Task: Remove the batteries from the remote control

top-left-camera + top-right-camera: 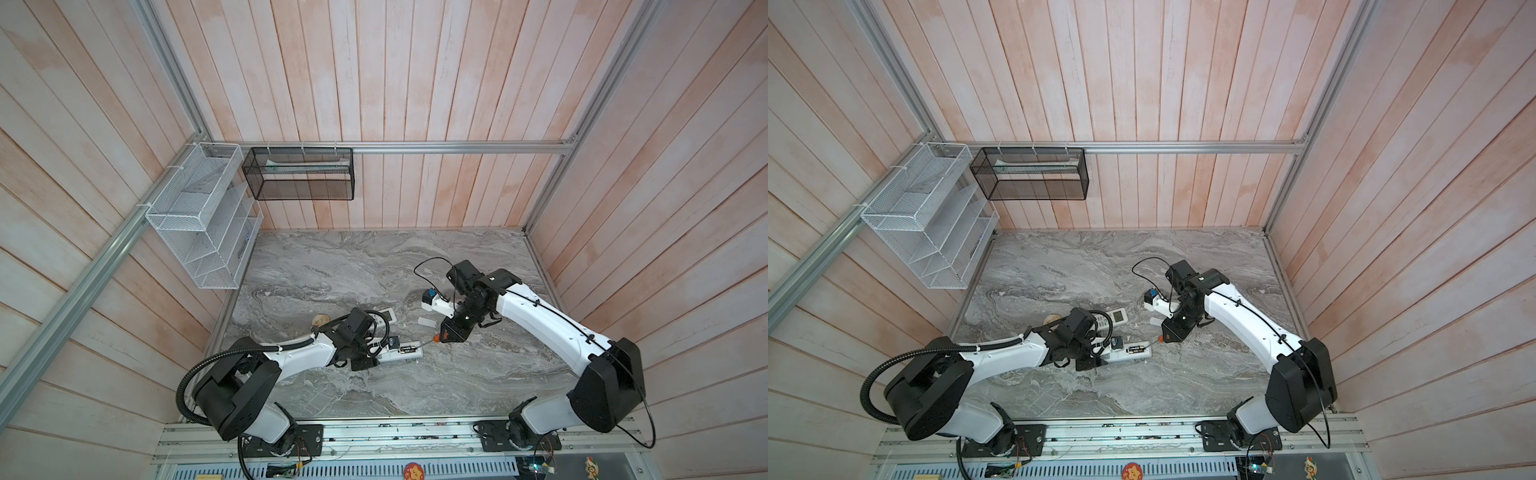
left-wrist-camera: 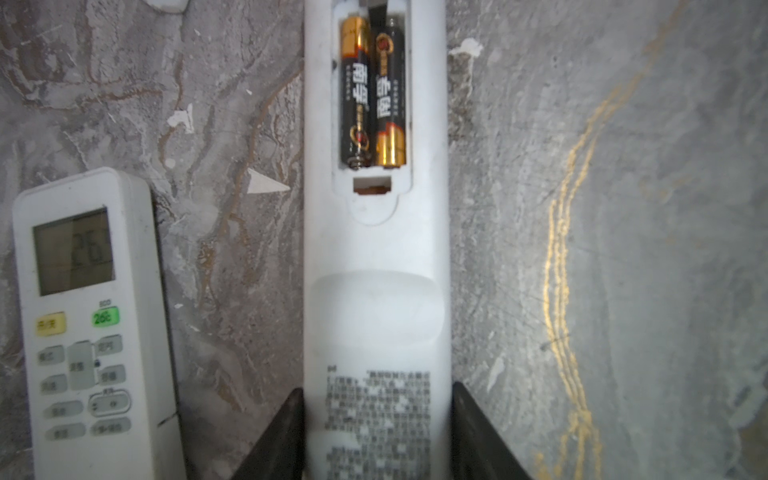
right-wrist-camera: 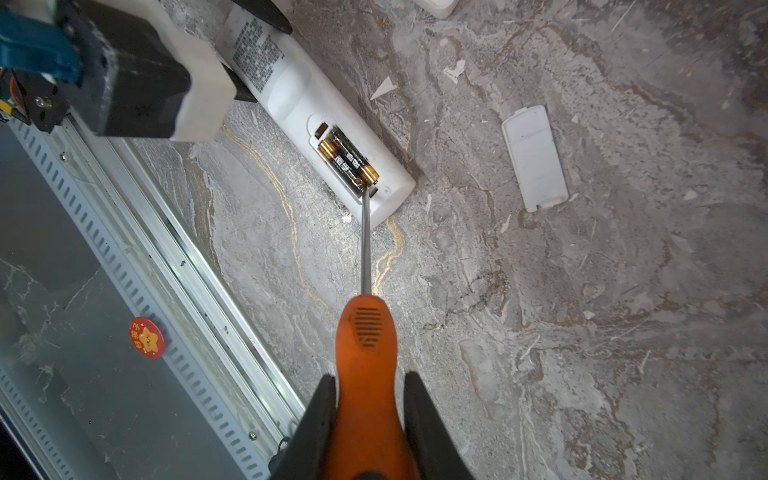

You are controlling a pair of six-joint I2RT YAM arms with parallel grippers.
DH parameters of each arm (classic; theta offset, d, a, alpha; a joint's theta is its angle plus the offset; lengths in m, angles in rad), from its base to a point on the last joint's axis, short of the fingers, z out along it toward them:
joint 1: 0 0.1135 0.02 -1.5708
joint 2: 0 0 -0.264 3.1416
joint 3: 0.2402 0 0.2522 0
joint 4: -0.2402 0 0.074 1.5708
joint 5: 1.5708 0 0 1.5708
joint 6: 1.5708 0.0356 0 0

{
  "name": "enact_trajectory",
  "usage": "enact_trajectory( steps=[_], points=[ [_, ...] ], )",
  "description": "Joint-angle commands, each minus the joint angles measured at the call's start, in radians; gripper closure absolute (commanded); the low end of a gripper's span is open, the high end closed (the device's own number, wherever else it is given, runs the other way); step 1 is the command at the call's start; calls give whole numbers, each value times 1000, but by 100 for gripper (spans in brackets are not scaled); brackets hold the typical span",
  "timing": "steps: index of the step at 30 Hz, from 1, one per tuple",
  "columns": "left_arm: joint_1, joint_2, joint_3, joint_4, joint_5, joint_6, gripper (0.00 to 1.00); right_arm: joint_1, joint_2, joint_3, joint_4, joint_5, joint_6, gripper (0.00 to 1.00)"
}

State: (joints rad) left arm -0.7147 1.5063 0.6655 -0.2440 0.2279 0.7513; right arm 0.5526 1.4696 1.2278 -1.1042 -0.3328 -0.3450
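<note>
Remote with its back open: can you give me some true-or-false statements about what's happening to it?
Two batteries lie in the remote's open compartment. True.
The right gripper holds an orange-handled screwdriver. True.
The screwdriver's tip is far from the batteries. False: it sits at their end.
The left gripper is empty. False: it clamps the remote.
The battery cover is fitted. False: it lies apart on the table.

2 blk/gold batteries (image 2: 353, 91); side-by-side in remote (image 2: 376, 257)
</note>
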Motion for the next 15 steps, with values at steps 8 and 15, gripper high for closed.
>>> enact_trajectory(
  steps=[8, 15],
  points=[
    [-12, 77, -42, -118, -57, 19, 75, -9, -23, -8, -3, 98, -29, 100],
    [-12, 87, -35, -123, -58, 19, 75, -2, -45, -2, 1, 95, -49, 100]
  ],
)
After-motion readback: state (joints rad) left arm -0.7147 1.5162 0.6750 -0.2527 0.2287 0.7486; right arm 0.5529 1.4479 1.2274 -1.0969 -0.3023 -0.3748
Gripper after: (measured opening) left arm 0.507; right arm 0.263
